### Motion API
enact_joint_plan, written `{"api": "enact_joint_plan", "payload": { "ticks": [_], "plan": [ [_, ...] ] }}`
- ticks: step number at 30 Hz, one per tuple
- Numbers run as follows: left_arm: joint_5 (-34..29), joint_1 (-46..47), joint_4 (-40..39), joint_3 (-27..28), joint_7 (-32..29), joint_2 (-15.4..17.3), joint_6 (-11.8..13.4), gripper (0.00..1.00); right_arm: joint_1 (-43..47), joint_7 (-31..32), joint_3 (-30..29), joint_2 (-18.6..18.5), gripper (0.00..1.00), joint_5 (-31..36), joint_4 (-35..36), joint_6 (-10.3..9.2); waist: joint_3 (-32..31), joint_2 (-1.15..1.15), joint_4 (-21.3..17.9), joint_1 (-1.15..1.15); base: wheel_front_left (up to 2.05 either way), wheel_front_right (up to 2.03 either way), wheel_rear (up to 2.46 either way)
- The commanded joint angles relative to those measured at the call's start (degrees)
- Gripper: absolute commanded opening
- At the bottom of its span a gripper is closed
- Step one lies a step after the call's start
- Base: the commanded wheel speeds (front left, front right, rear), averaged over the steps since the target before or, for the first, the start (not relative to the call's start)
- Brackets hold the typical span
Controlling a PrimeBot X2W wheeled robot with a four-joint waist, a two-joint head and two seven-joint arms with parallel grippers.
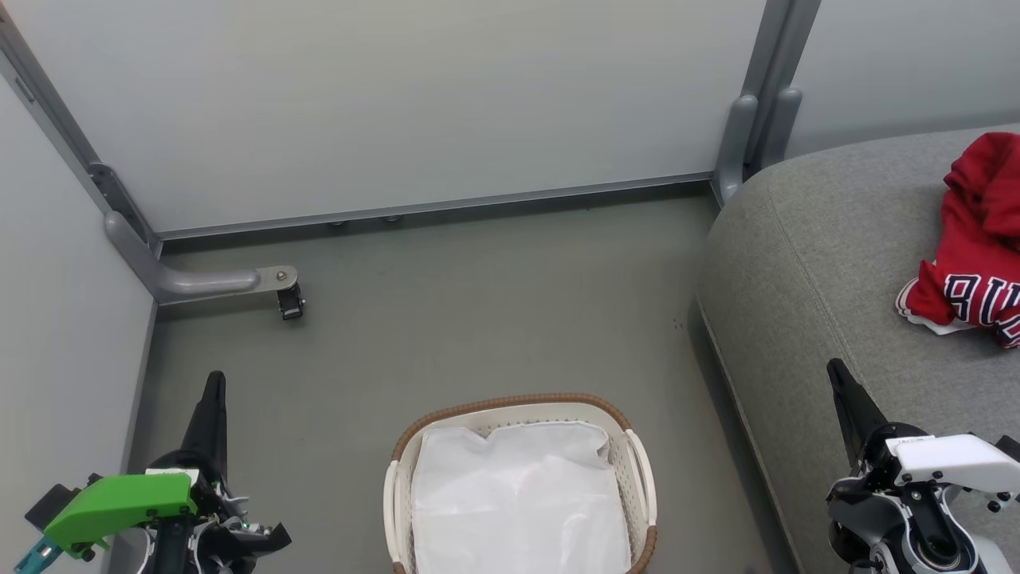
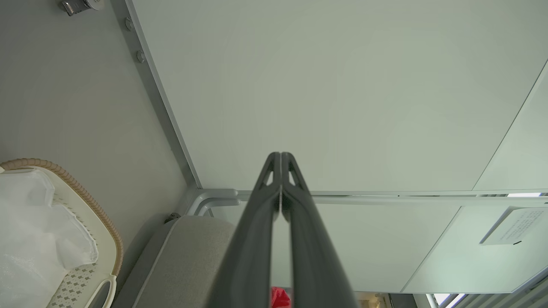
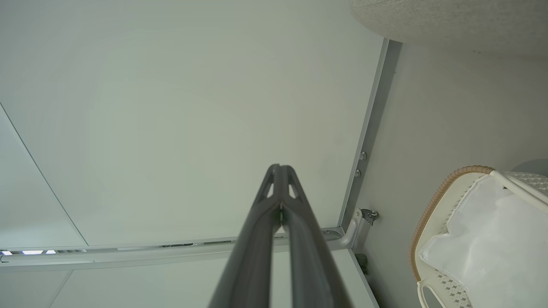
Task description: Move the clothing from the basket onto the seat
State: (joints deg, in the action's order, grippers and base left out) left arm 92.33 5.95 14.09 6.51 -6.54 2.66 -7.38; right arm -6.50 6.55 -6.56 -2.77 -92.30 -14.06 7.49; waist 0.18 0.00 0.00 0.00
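Looks pretty much done to me. The seat (image 1: 813, 263) on the right has the jersey (image 1: 976, 239) bunched up on its far right part, well in from the left edge. The basket (image 1: 510, 401), near and middle on the floor (image 1: 478, 319), holds just the white liner (image 1: 518, 494). Best move is probably hands off: don't snag the liner or drag the jersey. Left tool (image 1: 213, 383) sits low at near left and right tool (image 1: 835, 367) at near right beside the seat. Both point away, fingers pressed together, nothing in them.
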Motion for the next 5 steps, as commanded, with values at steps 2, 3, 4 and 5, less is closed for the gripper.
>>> {"api": "enact_joint_plan", "payload": {
  "ticks": [2, 3, 4, 5],
  "plan": [
    [0.2, 0.6, -0.1, 0.1, -0.2, 0.4, -0.3, 0.00, 0.6, 0.2, -0.1, -0.2, 0.00, -0.2, 0.2, 0.00, 0.0, 0.00, 0.0, 0.00, 0.00, 0.00, 0.00],
    [0.2, 0.6, -0.1, 0.1, -0.2, 0.4, -0.3, 0.00, 0.6, 0.2, -0.1, -0.2, 0.00, -0.2, 0.2, 0.00, 0.0, 0.00, 0.0, 0.00, 0.00, 0.00, 0.00],
    [0.2, 0.6, -0.1, 0.1, -0.2, 0.4, -0.3, 0.00, 0.6, 0.2, -0.1, -0.2, 0.00, -0.2, 0.2, 0.00, 0.0, 0.00, 0.0, 0.00, 0.00, 0.00, 0.00],
    [0.2, 0.6, -0.1, 0.1, -0.2, 0.4, -0.3, 0.00, 0.6, 0.2, -0.1, -0.2, 0.00, -0.2, 0.2, 0.00, 0.0, 0.00, 0.0, 0.00, 0.00, 0.00, 0.00]
  ]
}}
